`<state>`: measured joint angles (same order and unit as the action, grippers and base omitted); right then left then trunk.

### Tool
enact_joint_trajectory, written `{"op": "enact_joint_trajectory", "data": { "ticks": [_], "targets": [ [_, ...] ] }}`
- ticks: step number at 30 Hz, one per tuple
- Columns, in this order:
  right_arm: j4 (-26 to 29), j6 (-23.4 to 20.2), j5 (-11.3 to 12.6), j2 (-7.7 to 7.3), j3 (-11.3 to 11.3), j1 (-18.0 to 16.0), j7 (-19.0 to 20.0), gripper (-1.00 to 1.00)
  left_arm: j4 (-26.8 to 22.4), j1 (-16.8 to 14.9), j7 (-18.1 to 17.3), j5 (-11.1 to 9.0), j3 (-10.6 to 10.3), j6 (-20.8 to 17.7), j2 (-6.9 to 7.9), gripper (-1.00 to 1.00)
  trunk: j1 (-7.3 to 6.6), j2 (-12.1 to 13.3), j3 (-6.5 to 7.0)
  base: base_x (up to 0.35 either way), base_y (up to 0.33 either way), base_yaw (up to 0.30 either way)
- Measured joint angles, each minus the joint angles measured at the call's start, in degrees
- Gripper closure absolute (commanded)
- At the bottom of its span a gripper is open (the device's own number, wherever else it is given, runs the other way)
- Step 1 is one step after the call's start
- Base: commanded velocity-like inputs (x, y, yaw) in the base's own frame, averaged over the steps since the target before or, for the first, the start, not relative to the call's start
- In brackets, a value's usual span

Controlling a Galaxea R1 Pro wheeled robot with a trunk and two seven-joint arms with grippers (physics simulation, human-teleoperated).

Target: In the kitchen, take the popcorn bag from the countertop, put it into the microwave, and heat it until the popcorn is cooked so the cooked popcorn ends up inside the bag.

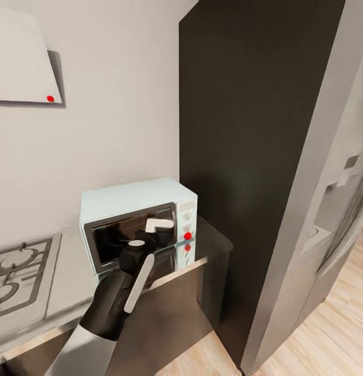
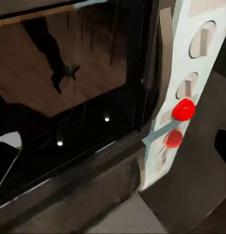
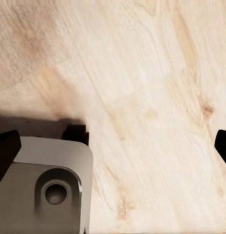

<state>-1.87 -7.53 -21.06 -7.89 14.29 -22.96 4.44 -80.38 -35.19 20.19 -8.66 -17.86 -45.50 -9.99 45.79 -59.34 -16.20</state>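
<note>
Nearest the robot's trunk, the left arm (image 1: 111, 305) rises black and white toward the microwave (image 1: 126, 201), its left pincer (image 1: 159, 225) held right up against the dark glass door (image 1: 119, 237), close to the door's edge beside the control panel; whether it touches the glass cannot be told, but its fingers are wide apart: the wrist blocks them from the head, yet the left wrist view shows their dark tips at its edges. That wrist view lies tight on the door (image 2: 69, 97), which appears closed, with the dark frame, two round knobs and a red button (image 2: 183, 108) on the pale mint panel (image 2: 191, 63) beside it. The microwave stands on the glossy grey bench (image 1: 67, 282), with the steel gas hob (image 1: 17, 277) on the far side from the panel and a tall dark-sided fridge (image 1: 244, 130) just beyond the panel side. The right wrist view looks down at pale wooden floor (image 3: 152, 87) and a grey part of the robot's base (image 3: 45, 190); the right pincer's dark fingertips (image 3: 6, 148) stand well apart at the edges, holding nothing. No popcorn bag can be seen on the bench or behind the glass, so its place cannot be told. If the door is to be opened, the pincer could slip off the smooth glass for want of an edge to hook, shove the light box back toward the wall, or graze the red button just beside it.
</note>
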Motion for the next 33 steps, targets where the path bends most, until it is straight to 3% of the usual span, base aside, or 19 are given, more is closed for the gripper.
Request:
{"op": "enact_joint_trajectory", "data": {
  "ticks": [5, 9, 12, 14, 16, 17, 18, 20, 21, 22, 25, 26, 28, 31, 33],
  "targets": [
    [0.0, -0.07, 0.0, 0.0, 0.0, 0.0, 0.04, -1.0, 0.0, 0.0, 0.03, -0.77, -0.1, -0.23, -0.01, -1.0, 0.0, 0.0, 0.0, -0.346, 0.0, 0.0],
    [0.0, 0.0, 0.0, -0.05, 0.0, 0.0, 0.02, -1.0, 0.11, 0.24, 0.14, -3.94, -0.12, -0.39, -0.01, -1.0, 0.0, 0.0, 0.0, -0.346, 0.0, 0.0],
    [0.01, 0.06, 0.0, -0.09, 0.0, 0.0, 0.0, -1.0, 1.74, 0.57, 0.29, -4.63, -0.12, -0.37, -0.01, -1.0, 0.0, 0.0, 0.0, -0.347, 0.0, 0.0],
    [0.05, 0.26, -0.06, -0.11, -0.01, 0.0, -0.02, -1.0, 6.19, 0.74, 0.19, -8.4, -0.1, 0.03, -0.01, -1.0, 0.0, 0.0, 0.0, -0.347, 0.0, 0.0],
    [0.08, 0.54, -0.21, -0.15, 0.0, 0.0, -0.01, -1.0, 12.3, 0.78, 0.22, -13.69, -0.1, 0.98, -0.01, -1.0, 0.0, 0.0, -0.01, -0.347, 0.0, 0.0],
    [0.11, 1.06, -0.35, -0.16, -0.02, 0.0, -0.02, -1.0, 17.68, 0.8, 0.24, -17.42, -0.08, 3.58, -0.01, -1.0, 0.01, 0.0, -0.01, -0.347, 0.0, 0.0],
    [0.14, 1.51, -0.4, -0.17, -0.04, 0.0, -0.01, -1.0, 20.9, 0.79, 0.26, -18.82, -0.09, 5.48, -0.01, -1.0, 0.0, 0.0, -0.01, -0.347, 0.0, 0.0],
    [0.16, 2.49, -0.45, -0.17, -0.1, 0.0, -0.02, -1.0, 27.11, 0.79, 0.19, -20.31, -0.07, 9.21, -0.01, -1.0, 0.01, 0.0, -0.01, -0.347, 0.0, 0.0],
    [0.17, 3.33, -0.53, -0.17, -0.22, 0.0, -0.02, -1.0, 35.24, 0.76, -0.3, -21.35, -0.14, 14.01, -0.01, -1.0, 0.0, -0.01, 0.01, -0.348, 0.0, 0.0],
    [0.16, 3.44, -0.55, -0.17, -0.24, 0.0, -0.01, -1.0, 42.76, 0.81, -0.41, -22.11, -0.05, 15.52, -0.01, -1.0, 0.01, 0.01, -0.01, -0.348, 0.0, 0.0],
    [0.14, 3.63, -0.57, -0.15, -0.29, 0.0, -0.01, -1.0, 54.99, 0.81, -1.53, -24.87, 0.05, 20.93, -0.01, -1.0, 0.0, 0.0, -0.01, -0.348, 0.0, 0.0],
    [0.15, 3.65, -0.57, -0.13, -0.31, 0.0, -0.02, -1.0, 59.06, 0.8, -2.28, -25.59, 0.04, 22.81, -0.01, -1.0, 0.0, 0.0, -0.01, -0.348, 0.0, 0.0],
    [0.13, 3.67, -0.54, -0.09, -0.34, 0.0, -0.01, -1.0, 70.56, 0.8, -7.25, -26.47, 0.22, 28.17, -0.01, -1.0, 0.01, 0.0, -0.02, -0.348, 0.0, 0.0],
    [0.11, 3.62, -0.49, -0.08, -0.33, 0.0, -0.01, -1.0, 78.33, 0.66, -15.75, -26.78, 0.35, 32.56, -0.01, -1.0, 0.0, -0.01, -0.01, -0.348, 0.0, 0.0],
    [0.1, 3.56, -0.49, -0.07, -0.34, 0.0, -0.01, -1.0, 79.37, 0.85, -17.97, -26.89, 0.37, 33.97, 0.14, -1.0, 0.0, -0.01, -0.01, -0.348, 0.0, 0.0]
  ]
}}
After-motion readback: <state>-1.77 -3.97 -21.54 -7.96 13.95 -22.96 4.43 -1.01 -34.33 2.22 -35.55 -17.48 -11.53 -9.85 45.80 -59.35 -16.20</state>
